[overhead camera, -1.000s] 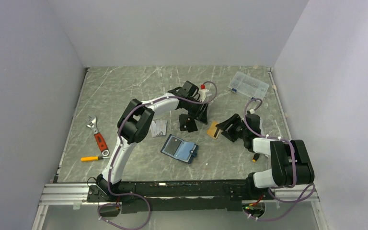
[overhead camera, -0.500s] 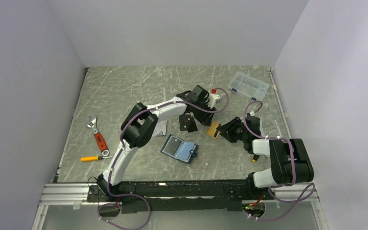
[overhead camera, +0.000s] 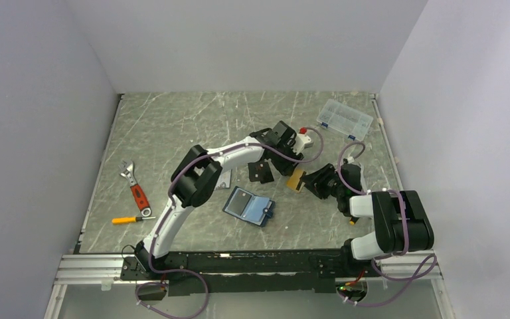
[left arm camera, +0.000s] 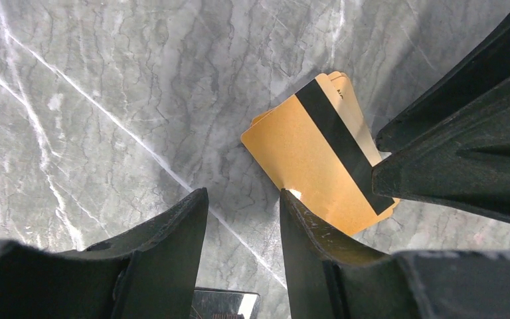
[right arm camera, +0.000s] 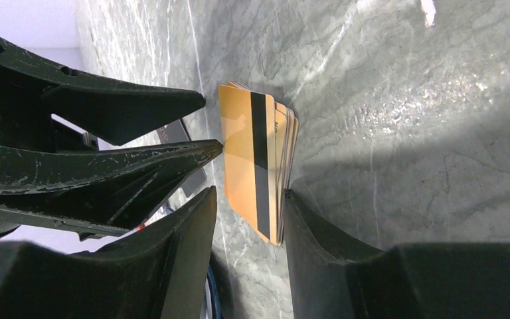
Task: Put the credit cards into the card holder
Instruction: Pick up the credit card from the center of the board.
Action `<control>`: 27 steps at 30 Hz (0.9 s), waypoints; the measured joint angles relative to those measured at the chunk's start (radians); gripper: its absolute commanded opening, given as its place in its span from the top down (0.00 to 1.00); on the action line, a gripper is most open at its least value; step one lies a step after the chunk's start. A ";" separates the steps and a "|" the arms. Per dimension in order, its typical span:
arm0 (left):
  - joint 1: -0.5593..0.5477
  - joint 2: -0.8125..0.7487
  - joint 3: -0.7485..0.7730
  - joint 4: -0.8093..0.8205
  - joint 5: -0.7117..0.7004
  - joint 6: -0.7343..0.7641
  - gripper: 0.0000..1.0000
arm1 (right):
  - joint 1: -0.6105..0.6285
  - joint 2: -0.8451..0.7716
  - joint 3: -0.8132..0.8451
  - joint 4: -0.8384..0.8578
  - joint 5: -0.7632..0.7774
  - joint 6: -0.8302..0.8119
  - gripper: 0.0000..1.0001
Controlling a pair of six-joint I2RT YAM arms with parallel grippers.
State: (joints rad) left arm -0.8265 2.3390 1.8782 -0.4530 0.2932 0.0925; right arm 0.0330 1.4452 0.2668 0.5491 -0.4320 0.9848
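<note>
Stack of gold credit cards [right arm camera: 255, 166] lies flat, right of the open card holder [overhead camera: 248, 206]: light, stiff and slick, so pinch the long edges; right gripper [right arm camera: 248, 194] fingers straddle it, clamp unclear, left gripper [left arm camera: 243, 193] fingers apart, empty.

A robotics lab test cell is shown. A marble-patterned table [overhead camera: 172, 119] is boxed in by bare, pale walls [overhead camera: 40, 133] at 9, 12 and 3 o'clock, so that a plain enclosure is formed. Two white-and-black robot arms, the left arm [overhead camera: 192, 179] and the right arm [overhead camera: 392, 219], are bolted to an aluminium rail [overhead camera: 86, 269] at 6 o'clock, and purple cables [overhead camera: 179, 292] are looped loosely along and below them. A few unrelated items are spread over the table: a wrench [overhead camera: 135, 189] at 9 o'clock, a screwdriver [overhead camera: 129, 219] at 8 o'clock, a clear plastic box [overhead camera: 345, 118] at 2 o'clock, a blue wallet [overhead camera: 249, 206] near the middle and orange cards [overhead camera: 296, 179] toward 3 o'clock.
</note>
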 measured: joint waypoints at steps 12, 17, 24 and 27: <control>-0.044 0.000 0.002 -0.004 -0.103 0.077 0.49 | -0.005 -0.011 -0.049 0.073 -0.002 0.015 0.53; -0.050 0.005 0.011 -0.016 -0.111 0.095 0.49 | -0.006 0.002 -0.061 0.110 -0.011 0.023 0.56; -0.060 0.022 0.043 -0.043 -0.126 0.114 0.49 | -0.006 0.005 -0.121 0.203 -0.020 0.057 0.58; -0.064 0.023 0.047 -0.045 -0.129 0.123 0.49 | -0.002 -0.011 -0.149 0.223 -0.019 0.072 0.58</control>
State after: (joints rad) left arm -0.8902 2.3619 1.9251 -0.4984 0.1642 0.2157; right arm 0.0311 1.4338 0.1181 0.7719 -0.4507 1.0565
